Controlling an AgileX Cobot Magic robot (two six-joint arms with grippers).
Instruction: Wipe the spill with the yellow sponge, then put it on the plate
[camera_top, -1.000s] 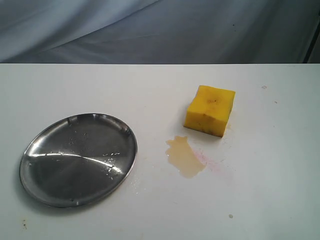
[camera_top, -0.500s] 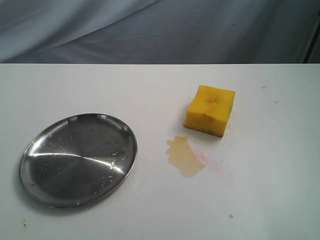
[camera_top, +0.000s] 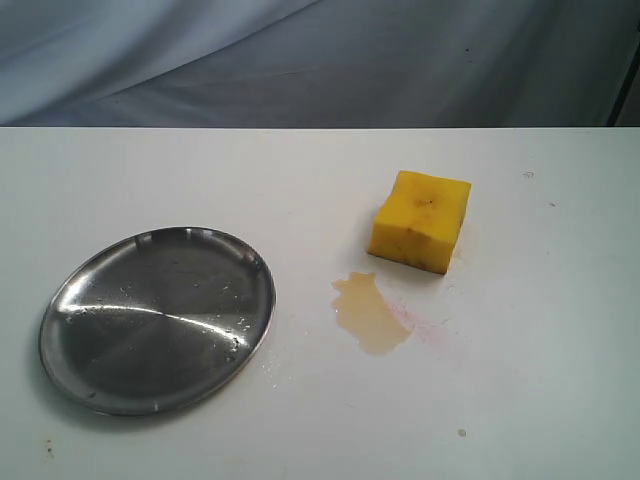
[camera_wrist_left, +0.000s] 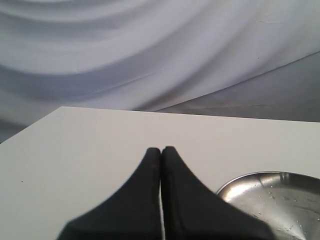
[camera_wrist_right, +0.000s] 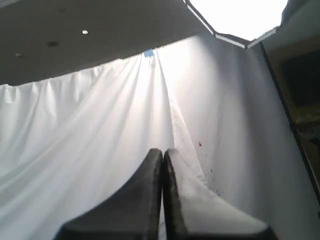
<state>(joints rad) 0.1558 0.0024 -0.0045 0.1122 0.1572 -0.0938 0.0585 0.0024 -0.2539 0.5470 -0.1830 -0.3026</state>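
Black, the 2 fingers of the left gripper (camera_wrist_left: 161, 152) lie pressed together tip to tip with nothing between them. In the left wrist view they stand out against a white tabletop (camera_wrist_left: 90, 145). The rim of the plate (camera_wrist_left: 239, 182) shows just beside them, and grey draped cloth (camera_wrist_left: 150, 55) hangs beyond the tabletop's far edge.

The right gripper (camera_wrist_right: 162, 152) is likewise closed on itself, its 2 black fingers meeting along their inner faces and carrying nothing. It faces white draped cloth (camera_wrist_right: 90, 150), with a bright ceiling panel (camera_wrist_right: 240, 15) above.

In the exterior view the plate (camera_top: 120, 340), round, shallow and of shiny steel, lies flat on the left part of the tabletop (camera_top: 200, 170). Its surface is scratched and beaded with small droplets.

The spill (camera_top: 370, 315), a small irregular puddle of translucent amber liquid, sits near the middle of the tabletop, apart from the plate's right rim. A faint pink smear (camera_top: 425, 328) borders the puddle on its right side.

The yellow sponge (camera_top: 420, 220), a thick square block, rests on the tabletop just behind and to the right of the spill, close to it but not touching. Small dark marks show on its top face. The sponge lies well apart from the plate, and grey cloth (camera_top: 300, 60) fills the background.
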